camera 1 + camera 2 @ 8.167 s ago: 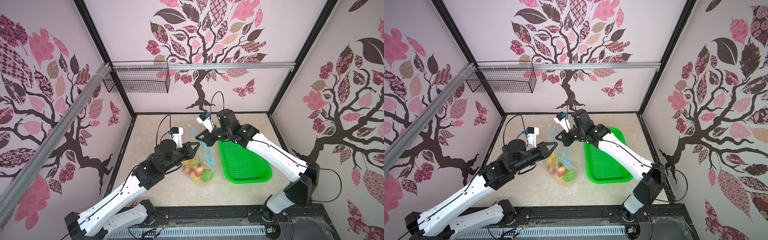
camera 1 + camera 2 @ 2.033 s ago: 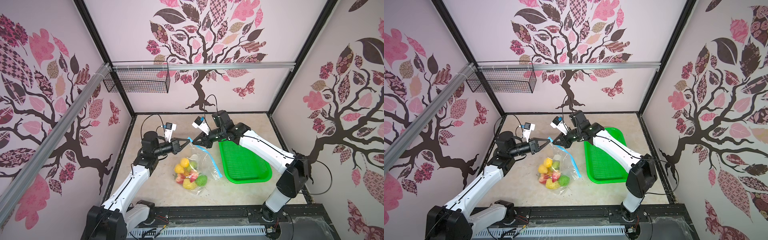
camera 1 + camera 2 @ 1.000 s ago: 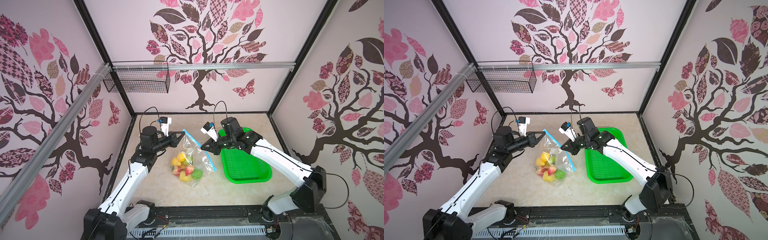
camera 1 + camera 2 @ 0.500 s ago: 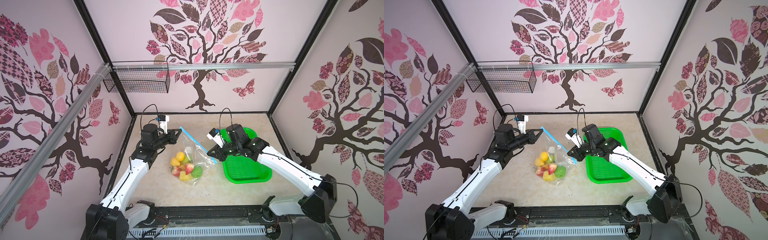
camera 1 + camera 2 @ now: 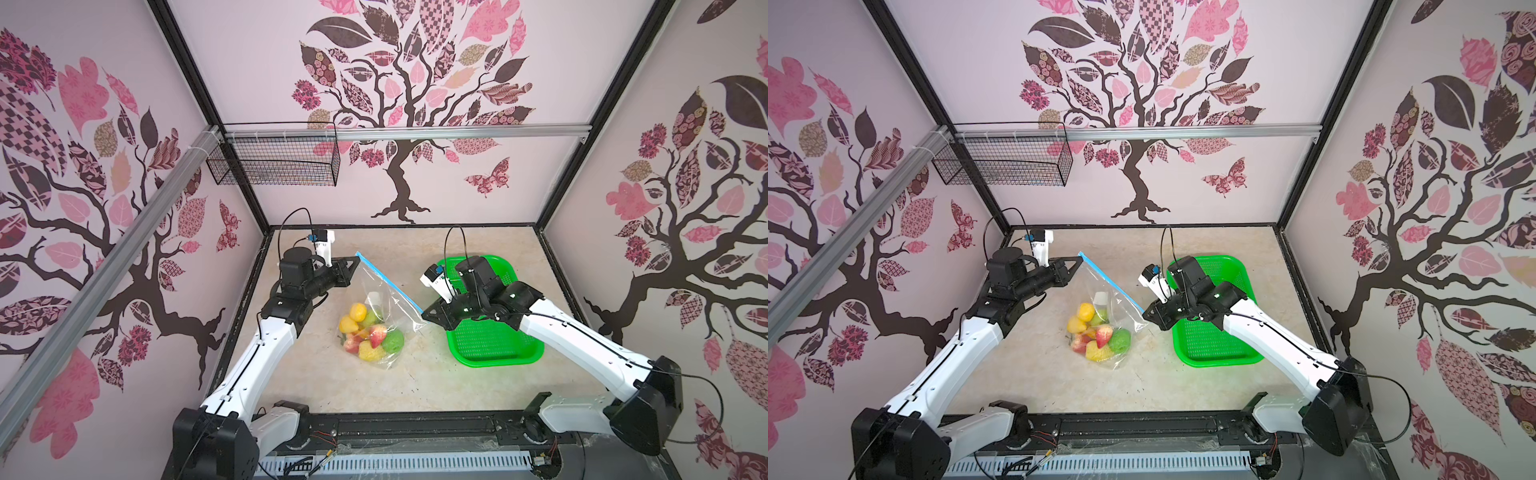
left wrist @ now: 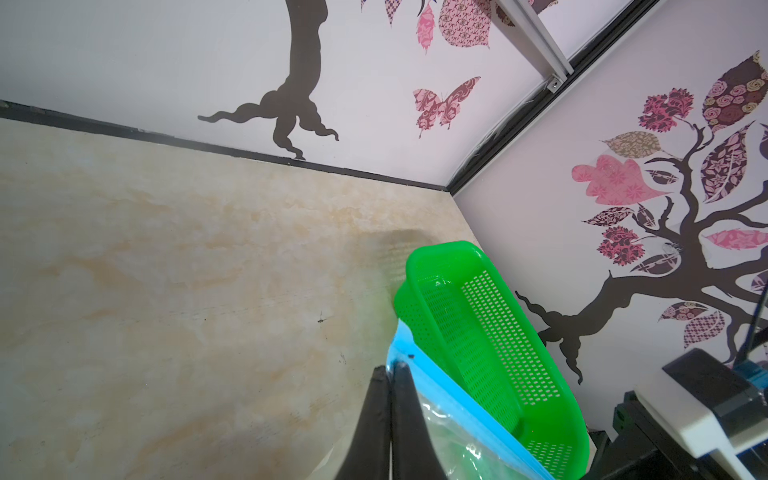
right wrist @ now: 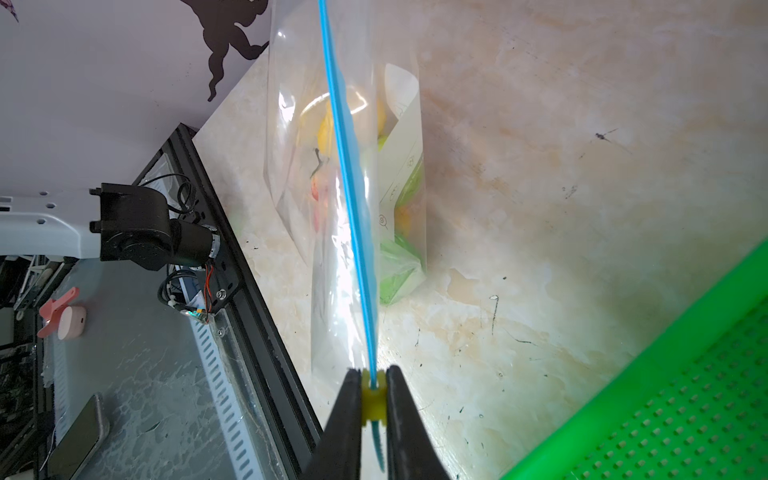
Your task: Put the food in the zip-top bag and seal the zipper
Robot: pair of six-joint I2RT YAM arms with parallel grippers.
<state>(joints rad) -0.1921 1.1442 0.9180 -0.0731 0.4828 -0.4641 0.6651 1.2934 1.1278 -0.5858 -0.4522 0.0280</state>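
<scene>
Marbled tabletop, crinkly clear zip-top bag: left gripper clamped on blue zipper, right gripper clamped on yellow slider.

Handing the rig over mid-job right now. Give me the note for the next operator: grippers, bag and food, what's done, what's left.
Left gripper: shut on a corner of the zip-top bag, at one end of the zipper.
Right gripper: shut on the yellow slider at the opposite end.
Zipper: stretched taut between them; in the right wrist view it reads as one closed line.
Food: all low in the bag; green basket looks empty.
Left: probably check the seal end to end, then release both grips.
</scene>
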